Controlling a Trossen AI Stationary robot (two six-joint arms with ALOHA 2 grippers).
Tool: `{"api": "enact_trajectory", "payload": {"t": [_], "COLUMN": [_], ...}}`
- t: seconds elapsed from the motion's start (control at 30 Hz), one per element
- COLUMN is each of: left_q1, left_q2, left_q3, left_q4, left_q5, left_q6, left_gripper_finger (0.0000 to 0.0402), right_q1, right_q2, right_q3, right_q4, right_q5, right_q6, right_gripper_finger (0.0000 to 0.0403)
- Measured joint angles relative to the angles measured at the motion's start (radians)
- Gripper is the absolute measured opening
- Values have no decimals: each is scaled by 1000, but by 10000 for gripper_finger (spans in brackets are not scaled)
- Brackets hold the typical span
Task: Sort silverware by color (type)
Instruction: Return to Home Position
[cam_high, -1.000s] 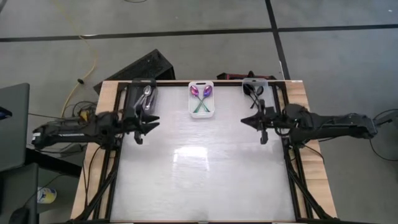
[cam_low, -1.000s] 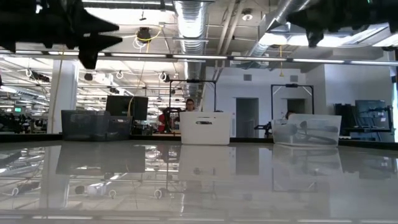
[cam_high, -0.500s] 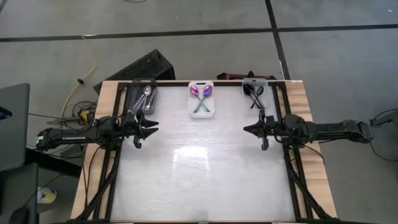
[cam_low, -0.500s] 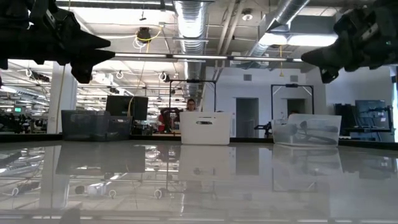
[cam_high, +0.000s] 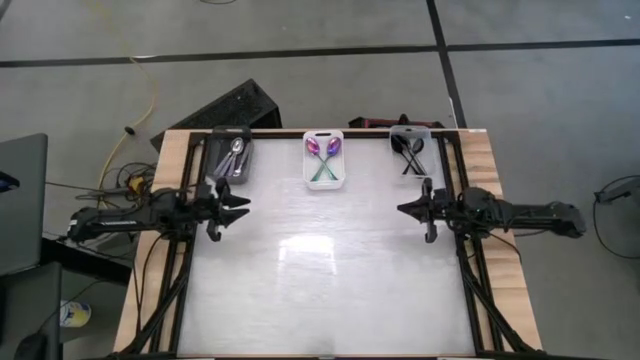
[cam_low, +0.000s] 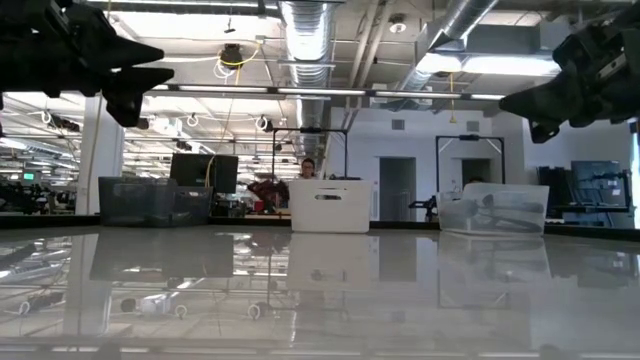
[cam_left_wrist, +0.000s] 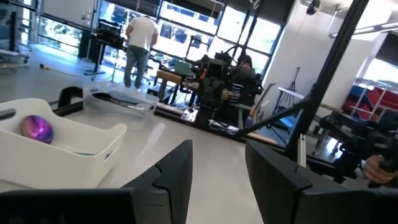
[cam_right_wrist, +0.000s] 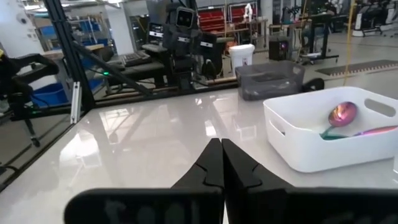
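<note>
The spoons lie sorted in three bins along the table's far edge. Silver spoons (cam_high: 235, 156) are in the dark bin (cam_high: 247, 172), iridescent purple-pink spoons (cam_high: 324, 152) in the white bin (cam_high: 324, 186), and black spoons (cam_high: 410, 150) in the clear bin (cam_high: 397, 133). My left gripper (cam_high: 238, 205) hovers at the table's left side, nearer than the dark bin, and is open (cam_left_wrist: 217, 168) and empty. My right gripper (cam_high: 406, 210) hovers at the right side, nearer than the clear bin, and is shut (cam_right_wrist: 221, 163) on nothing. One iridescent spoon bowl (cam_right_wrist: 342, 114) shows above the white bin's wall.
The white tabletop (cam_high: 320, 270) stretches bare between and in front of both grippers. Black frame rails (cam_high: 180, 290) run along the left and right table sides. Beyond the far edge is a workshop where a person (cam_left_wrist: 140, 43) stands.
Both arms have drawn back from the bins toward the table's near edge and outward toward their own sides, and have come down a little in the low view. The spoons and bins have stayed where they were.
</note>
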Motion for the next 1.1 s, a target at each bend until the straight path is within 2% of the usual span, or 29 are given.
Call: {"api": "enact_trajectory", "payload": {"t": [0.1,0.2,0.7,0.9,1.1], "left_q1": [-17,-34,-110,-111,-111], "left_q2": [-56,-57,-55,-54,-54], "left_q3": [0,-1,-2,-2,-3], "left_q4": [-58,-73,-158,-206,-206], "left_q5": [-44,-82,-203,-201,-173], "left_q6": [12,30,74,102,78], "left_gripper_finger": [132,132,132,132,132], "right_q1": [-6,-6,-19,-20,-19], "right_q2": [-47,-86,-84,-84,-84], "right_q3": [0,2,-14,-14,-15], "right_q4": [-43,-68,-19,-18,-18], "right_q5": [1,1,2,52,52], "right_q6": [2,-6,-23,-2,5], "right_gripper_finger": [14,14,19,53,60]}}
